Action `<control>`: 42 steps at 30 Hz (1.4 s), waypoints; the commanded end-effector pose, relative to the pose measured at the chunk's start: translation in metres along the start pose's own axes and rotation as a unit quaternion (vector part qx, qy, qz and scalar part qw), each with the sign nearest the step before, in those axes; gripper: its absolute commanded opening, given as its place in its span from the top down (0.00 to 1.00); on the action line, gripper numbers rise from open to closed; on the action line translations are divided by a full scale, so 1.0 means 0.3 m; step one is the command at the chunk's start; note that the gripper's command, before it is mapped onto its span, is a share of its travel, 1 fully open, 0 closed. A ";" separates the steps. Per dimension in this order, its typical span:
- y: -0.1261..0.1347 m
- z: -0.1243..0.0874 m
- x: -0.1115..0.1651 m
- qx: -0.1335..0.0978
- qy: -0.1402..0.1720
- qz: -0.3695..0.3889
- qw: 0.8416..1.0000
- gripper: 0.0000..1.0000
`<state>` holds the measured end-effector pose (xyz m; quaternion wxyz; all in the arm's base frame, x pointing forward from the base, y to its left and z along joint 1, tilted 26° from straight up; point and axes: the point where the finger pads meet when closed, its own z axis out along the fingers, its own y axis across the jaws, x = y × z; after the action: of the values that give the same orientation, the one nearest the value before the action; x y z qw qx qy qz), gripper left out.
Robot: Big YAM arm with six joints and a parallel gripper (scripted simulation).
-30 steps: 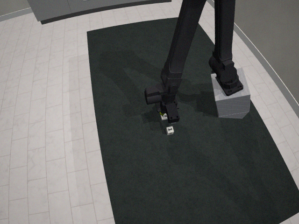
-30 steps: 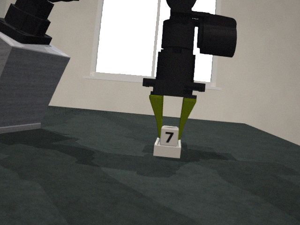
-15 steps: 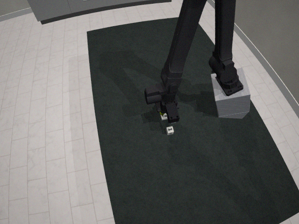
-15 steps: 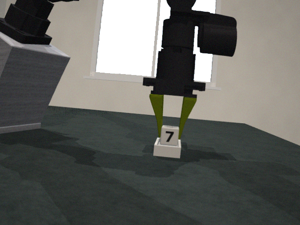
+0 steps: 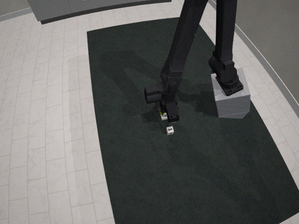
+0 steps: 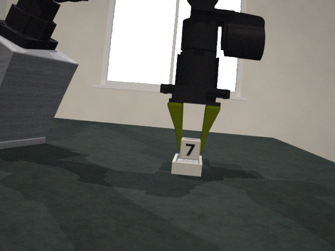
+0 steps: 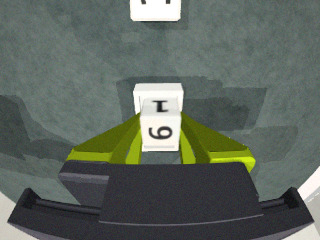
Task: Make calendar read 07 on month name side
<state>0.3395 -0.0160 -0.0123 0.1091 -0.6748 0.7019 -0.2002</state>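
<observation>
My gripper (image 6: 190, 150) points straight down and its green fingers are shut on a white digit cube (image 6: 190, 148). The cube's side toward the exterior camera shows an upright 7. In the wrist view its top face (image 7: 160, 132) shows a 6 or 9. The cube's lower edge is just above the rim of the small white tray (image 6: 187, 166); it does not rest on the tray's floor. The tray lies flat on the dark mat.
The arm's grey pedestal (image 5: 231, 96) stands to the right of the tray on the dark green mat (image 5: 181, 156). Pale floor tiles surround the mat. A grey cabinet (image 5: 96, 7) stands at the far edge.
</observation>
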 end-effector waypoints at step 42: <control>-0.005 -0.043 -0.011 0.003 -0.003 0.000 1.000 0.74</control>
<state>0.3357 -0.0148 -0.0040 0.1095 -0.6755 0.7013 -0.1999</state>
